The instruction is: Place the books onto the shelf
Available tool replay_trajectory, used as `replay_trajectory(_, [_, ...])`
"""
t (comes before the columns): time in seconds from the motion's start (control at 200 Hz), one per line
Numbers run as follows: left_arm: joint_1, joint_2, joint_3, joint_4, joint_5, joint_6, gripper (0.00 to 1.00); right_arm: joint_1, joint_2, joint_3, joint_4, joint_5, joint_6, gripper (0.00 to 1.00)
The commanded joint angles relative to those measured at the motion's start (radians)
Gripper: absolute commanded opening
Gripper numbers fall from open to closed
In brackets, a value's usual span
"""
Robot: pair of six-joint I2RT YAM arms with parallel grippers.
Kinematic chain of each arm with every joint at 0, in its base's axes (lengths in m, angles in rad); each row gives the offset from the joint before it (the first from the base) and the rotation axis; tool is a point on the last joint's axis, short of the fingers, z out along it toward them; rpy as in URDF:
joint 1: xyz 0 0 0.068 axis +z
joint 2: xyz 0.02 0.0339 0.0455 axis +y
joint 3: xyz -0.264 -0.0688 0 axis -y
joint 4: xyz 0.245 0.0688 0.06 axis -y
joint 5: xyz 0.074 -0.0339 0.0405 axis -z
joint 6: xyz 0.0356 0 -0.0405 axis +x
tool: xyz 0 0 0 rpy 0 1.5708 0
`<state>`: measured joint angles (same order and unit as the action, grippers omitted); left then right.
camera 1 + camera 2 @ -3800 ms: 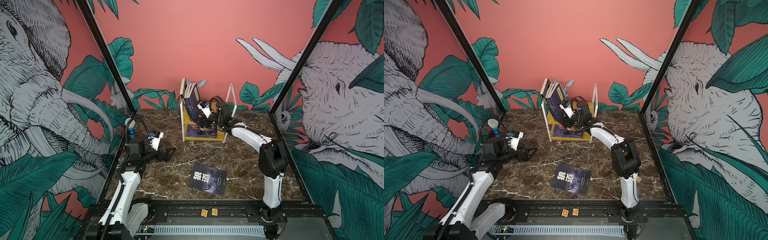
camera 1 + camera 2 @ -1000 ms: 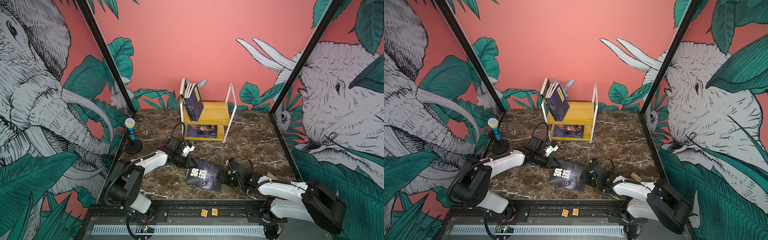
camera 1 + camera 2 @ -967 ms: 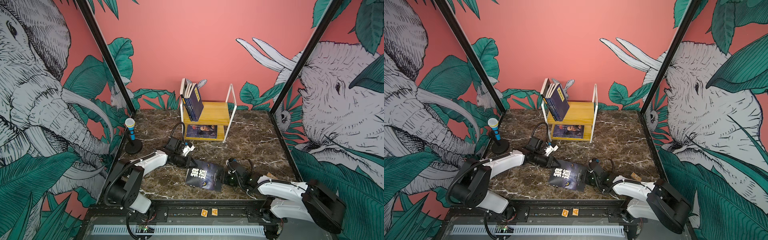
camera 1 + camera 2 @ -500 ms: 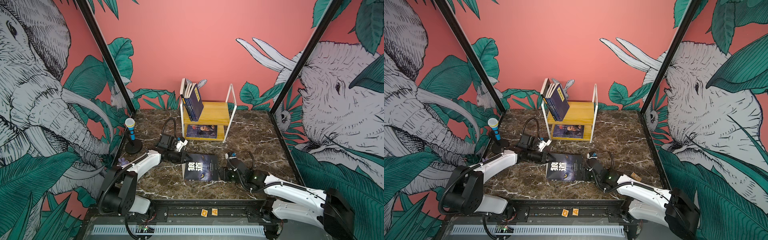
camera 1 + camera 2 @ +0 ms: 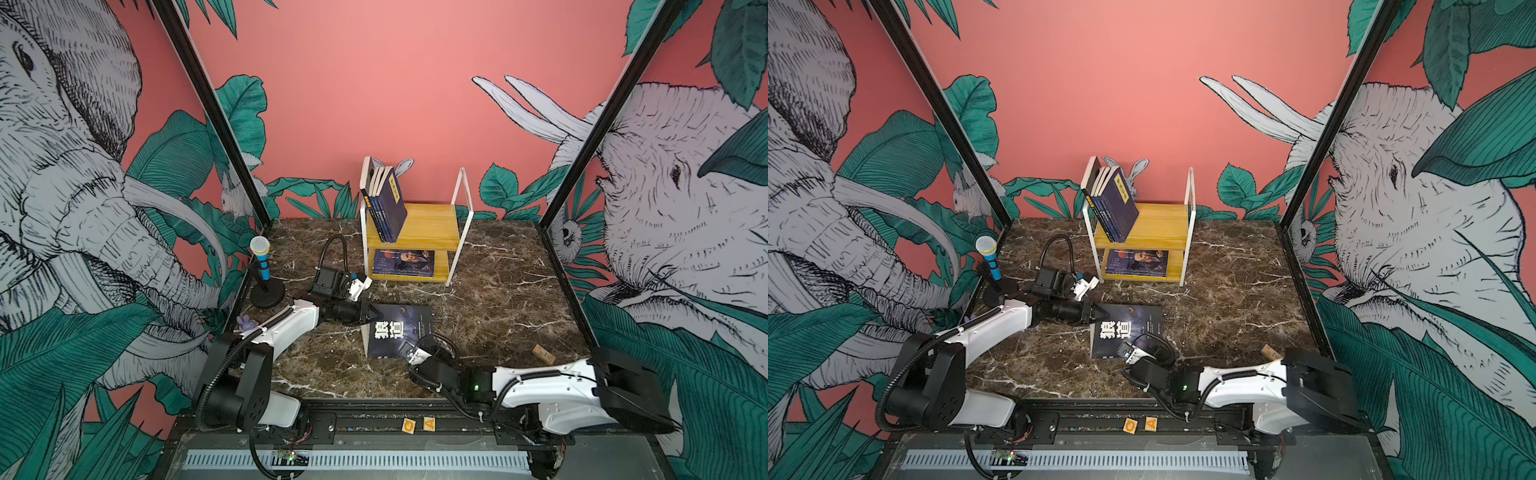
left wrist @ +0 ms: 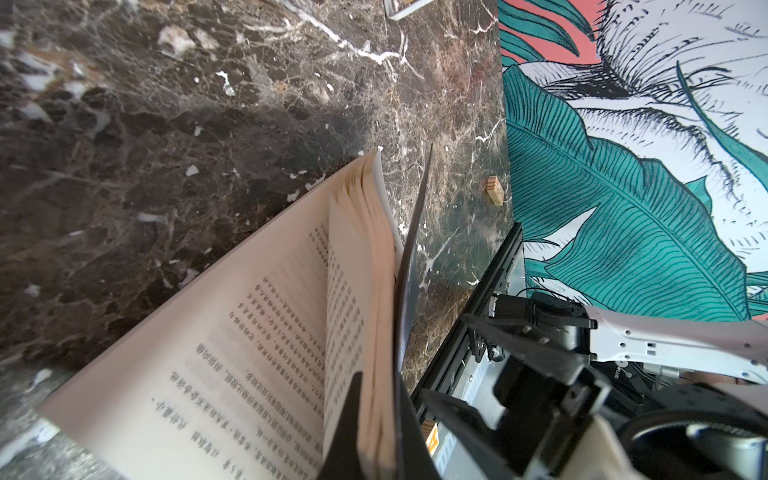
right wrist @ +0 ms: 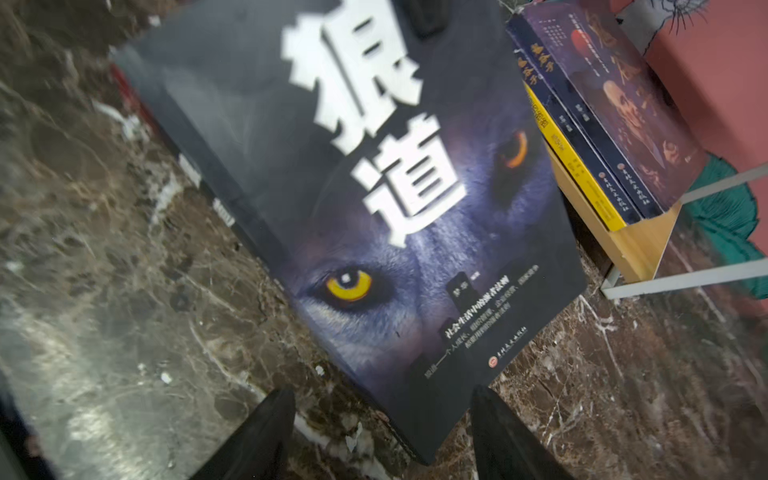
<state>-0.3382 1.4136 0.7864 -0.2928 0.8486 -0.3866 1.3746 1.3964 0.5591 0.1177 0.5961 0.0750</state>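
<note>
The black wolf-eye book [image 5: 399, 328] is held tilted over the marble table, in front of the shelf [image 5: 428, 226]. My left gripper [image 5: 370, 313] is shut on its far left corner. In the left wrist view my left gripper [image 6: 380, 399] pinches the cover and a few pages while the other pages [image 6: 249, 332] fan open. My right gripper [image 7: 382, 403] stands open at the book's [image 7: 374, 208] near corner, which lies between its fingers untouched. Navy books [image 5: 386, 203] lean on the shelf's top board. A purple book [image 5: 403, 262] lies flat on the lower board.
A toy microphone on a black stand [image 5: 261, 266] stands at the left edge of the table. A small wooden block [image 5: 543, 354] lies near the right edge. Two letter blocks [image 5: 417, 424] sit on the front rail. The shelf's white frame [image 7: 681, 278] shows close by in the right wrist view.
The left gripper closed on the wolf-eye book and drew it back and leftwards, turning it straighter. The right gripper came down and now sits at the book's near corner.
</note>
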Motion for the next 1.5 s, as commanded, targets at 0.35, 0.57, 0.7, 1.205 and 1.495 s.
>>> replay_trajectory(0.35, [0.007,-0.015,0.011,0.023,0.034,-0.029,0.0,0.062,0.362,0.124,0.298,0.356,-0.286,0.81])
replay_trajectory(0.57, [0.008,-0.014,0.008,0.021,0.038,-0.028,0.0,0.064,0.46,0.145,0.402,0.384,-0.343,0.79])
replay_trajectory(0.7, [0.006,-0.016,-0.005,0.032,0.027,-0.021,0.0,0.063,0.494,0.123,0.514,0.398,-0.387,0.64])
replay_trajectory(1.205, [0.061,-0.13,0.004,-0.019,-0.155,0.151,0.61,0.063,0.404,0.099,0.448,0.386,-0.323,0.0])
replay_trajectory(1.495, [0.291,-0.273,-0.029,0.032,-0.192,0.21,0.73,0.066,0.289,0.096,0.357,0.377,-0.255,0.0])
